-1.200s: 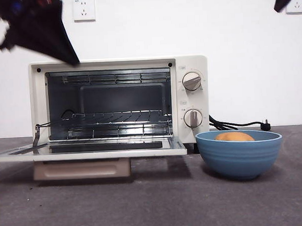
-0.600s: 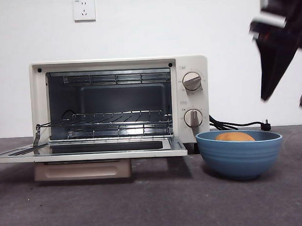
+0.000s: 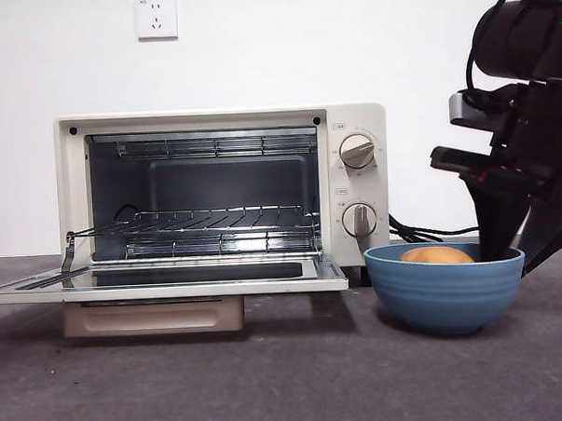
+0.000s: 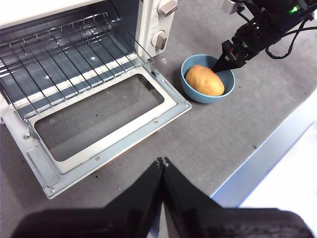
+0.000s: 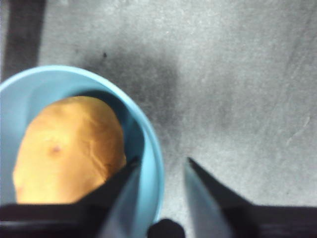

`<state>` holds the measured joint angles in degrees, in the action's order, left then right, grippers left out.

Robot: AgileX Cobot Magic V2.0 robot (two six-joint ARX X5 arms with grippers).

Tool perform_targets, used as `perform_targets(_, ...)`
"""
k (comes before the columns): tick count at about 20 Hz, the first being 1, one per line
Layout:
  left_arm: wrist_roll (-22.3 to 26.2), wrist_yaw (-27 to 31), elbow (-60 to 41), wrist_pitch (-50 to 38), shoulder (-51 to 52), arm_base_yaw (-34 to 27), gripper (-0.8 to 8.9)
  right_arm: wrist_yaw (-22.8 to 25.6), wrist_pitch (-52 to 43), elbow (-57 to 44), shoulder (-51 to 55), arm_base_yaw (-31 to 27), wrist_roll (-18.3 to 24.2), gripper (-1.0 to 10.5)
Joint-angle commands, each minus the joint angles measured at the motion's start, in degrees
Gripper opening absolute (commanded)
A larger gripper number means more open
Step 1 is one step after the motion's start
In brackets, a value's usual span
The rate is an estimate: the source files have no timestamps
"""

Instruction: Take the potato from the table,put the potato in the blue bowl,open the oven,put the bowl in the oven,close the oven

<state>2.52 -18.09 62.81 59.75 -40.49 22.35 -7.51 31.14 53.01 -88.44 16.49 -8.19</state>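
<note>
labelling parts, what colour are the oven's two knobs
Grey, on the cream-white boxy toaster oven: upper knob, lower knob. Clearest in the front view.

Matt mottled table [image 3: 270, 379], ridged glossy blue bowl [image 3: 445, 297], wire metal oven [image 3: 222, 190] rack

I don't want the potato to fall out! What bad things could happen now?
The right gripper has one jaw inside the blue bowl and one outside, straddling its rim. Held only by that edge, the bowl might tip or slip when lifted, and the potato could roll out. The inner jaw sits close beside the potato, so it may push it. The oven door lies open and low, so the bowl could bump it going in.
</note>
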Motion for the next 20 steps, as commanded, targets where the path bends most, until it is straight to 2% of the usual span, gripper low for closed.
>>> perform_targets(1, 0.09, 0.37, -0.5, 0.39, 0.2, 0.17, -0.08, -0.09, -0.46, -0.35, -0.81, 0.02, 0.83, -0.1)
perform_targets(7, 0.57, 3.02, -0.5, 0.39, 0.17, 0.17, -0.08, -1.66, 1.88, -0.35, 3.26, 0.28, 0.72, -0.1)
perform_targets(11, 1.44, 6.1, -0.5, 0.37, 0.13, 0.17, -0.08, -1.6, 5.38, -0.33, 11.39, 4.5, -0.39, -0.1)
perform_targets(15, 1.79, 6.03, -0.5, 0.46, 0.13, 0.17, -0.08, -1.03, 3.15, 1.05, 13.2, 12.55, -5.33, -0.1)
perform_targets(18, 1.84, 6.01, -0.5, 0.87, 0.13, 0.17, -0.08, -0.87, -2.4, 3.56, 10.27, 17.0, -9.6, -0.1)
perform_targets(20, 1.88, 5.99, -0.5, 1.16, 0.13, 0.17, -0.08, 0.76, -3.63, 7.23, 6.62, 18.86, -10.45, -0.1)
